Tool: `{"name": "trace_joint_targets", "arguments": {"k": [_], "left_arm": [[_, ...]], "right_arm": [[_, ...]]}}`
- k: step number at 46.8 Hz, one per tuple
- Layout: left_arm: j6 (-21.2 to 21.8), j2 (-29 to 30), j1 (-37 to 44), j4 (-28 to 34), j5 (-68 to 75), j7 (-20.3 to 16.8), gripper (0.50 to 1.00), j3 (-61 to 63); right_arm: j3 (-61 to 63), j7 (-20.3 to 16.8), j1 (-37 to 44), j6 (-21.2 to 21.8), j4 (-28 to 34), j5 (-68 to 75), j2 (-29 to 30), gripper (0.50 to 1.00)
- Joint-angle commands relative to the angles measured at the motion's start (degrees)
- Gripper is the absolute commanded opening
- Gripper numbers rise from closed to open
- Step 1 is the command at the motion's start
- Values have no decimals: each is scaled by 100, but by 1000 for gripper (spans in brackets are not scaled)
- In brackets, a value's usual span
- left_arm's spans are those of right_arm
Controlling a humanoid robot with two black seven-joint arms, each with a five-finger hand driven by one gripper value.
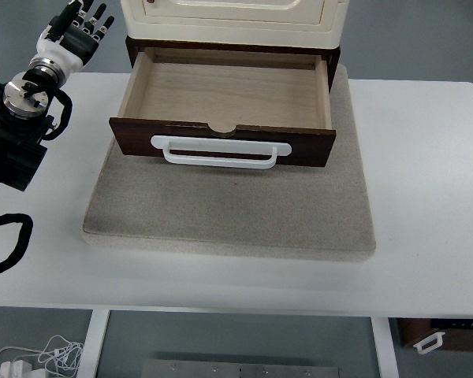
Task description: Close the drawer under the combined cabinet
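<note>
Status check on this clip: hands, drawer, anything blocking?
Left hand up at far left, fingers spread, holding nothing; right arm out of view. Drawer pulled fully open, empty, white handle untouched. Nothing blocking on grey mat.

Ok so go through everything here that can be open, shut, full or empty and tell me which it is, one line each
Drawer: pulled out, open, nothing inside.
Drawer handle: white, untouched, facing the near edge.
Cabinet: its cream front panel looks shut.
Left hand: fingers spread, holding nothing, raised beside the cabinet, clear of the drawer.
Right hand: not in view.
Grey mat: lying flat on the white table, under the drawer.
</note>
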Motion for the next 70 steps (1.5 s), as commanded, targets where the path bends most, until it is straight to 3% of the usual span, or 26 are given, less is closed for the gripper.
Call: {"name": "trace_joint_targets", "arguments": {"k": [1,39,56,70], "left_arm": [[0,0,4,0,0,0,996,4],[-26,176,-84,71,-71,-9,996,-13],[-246,202,22,18,8,-141,996,-4],[-272,720,-233,-8,-1,-167,996,-13]], "right_arm": [[0,0,0,-2,-1,0,0,952],[0,0,0,-2,0,0,0,952],[0,0,0,7,-1,0,0,952],[0,0,0,-1,-1,0,0,952]]}}
